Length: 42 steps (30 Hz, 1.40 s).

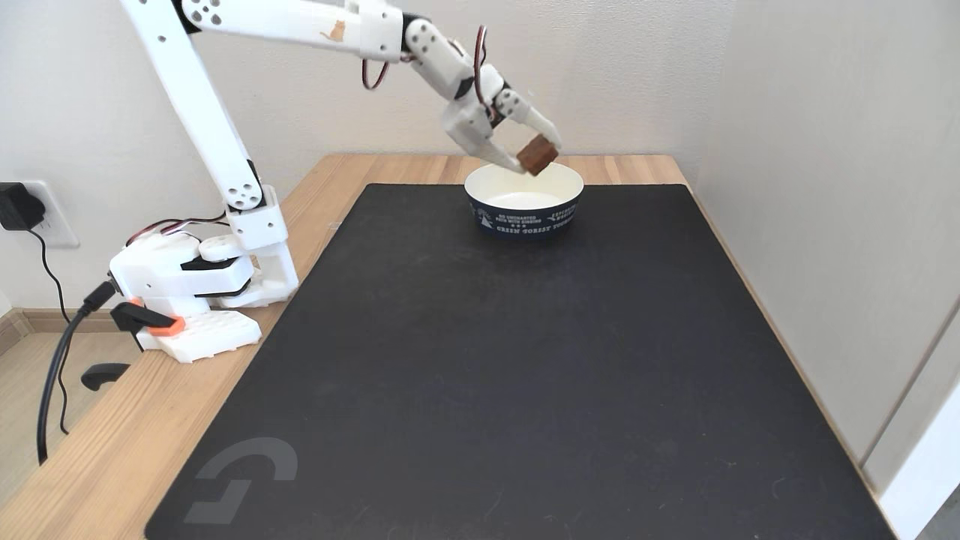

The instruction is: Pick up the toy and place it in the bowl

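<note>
In the fixed view the white arm (202,112) reaches out from its base at the left, and the gripper (537,156) has its 2 fingers clamped on the toy (537,155), a reddish-brown block. The toy hangs in the air just above the bowl (525,214), which sits at the far end of the black mat (480,360).

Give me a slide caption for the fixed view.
White arm's gripper holds the brown toy just above the paper bowl on a black mat.
</note>
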{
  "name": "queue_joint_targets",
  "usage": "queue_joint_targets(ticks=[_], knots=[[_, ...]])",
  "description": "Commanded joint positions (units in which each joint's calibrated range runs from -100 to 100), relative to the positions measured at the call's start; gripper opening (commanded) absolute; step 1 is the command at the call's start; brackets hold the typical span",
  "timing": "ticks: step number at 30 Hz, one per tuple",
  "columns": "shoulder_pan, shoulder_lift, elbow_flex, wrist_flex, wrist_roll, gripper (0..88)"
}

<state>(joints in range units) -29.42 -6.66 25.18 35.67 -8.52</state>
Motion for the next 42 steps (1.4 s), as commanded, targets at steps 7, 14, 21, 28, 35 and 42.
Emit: queue_joint_targets(ticks=[7, 14, 21, 28, 35, 42], knots=[[-6.8, -2.6, 6.1, -13.0, -4.0, 2.3], [-6.5, -2.6, 6.4, -9.0, -4.1, 29.9], [-3.8, -3.7, 3.6, -7.5, -4.1, 14.2], [8.6, -24.1, 9.3, 5.0, -3.0, 2.2], [28.9, -65.5, 48.5, 2.0, 3.0, 2.1], [33.7, -92.7, 70.0, 6.8, 5.2, 2.1]])
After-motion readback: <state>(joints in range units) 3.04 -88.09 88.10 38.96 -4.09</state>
